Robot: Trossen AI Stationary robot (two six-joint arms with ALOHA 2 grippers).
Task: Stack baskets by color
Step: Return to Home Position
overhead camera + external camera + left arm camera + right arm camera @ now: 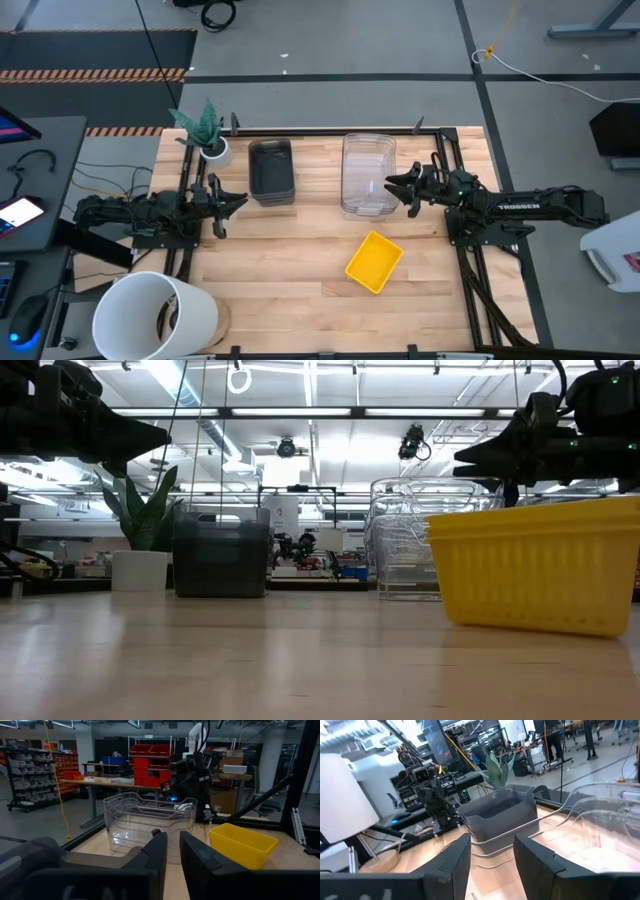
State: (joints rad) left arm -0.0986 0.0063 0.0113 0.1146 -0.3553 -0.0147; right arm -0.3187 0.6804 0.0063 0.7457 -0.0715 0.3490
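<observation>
Both arms empty: right gripper (392,190), fingers spread, raised at the edge of the clear basket stack (368,170); left gripper (238,203), fingers narrowly parted, just beside the grey basket stack (271,168) — yellow basket (374,262) well apart.

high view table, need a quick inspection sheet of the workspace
surface: light wooden table
job's things: dark grey basket stack and clear basket stack side by side at the far edge; yellow basket skewed, apart
clutter: plant pot beside grey stack; white lamp at near left corner
grippers: left gripper slightly open, empty; right gripper open, empty, at clear stack
cables: light cable trailing beyond the far edge
surroundings: desk with phone off the left side
</observation>
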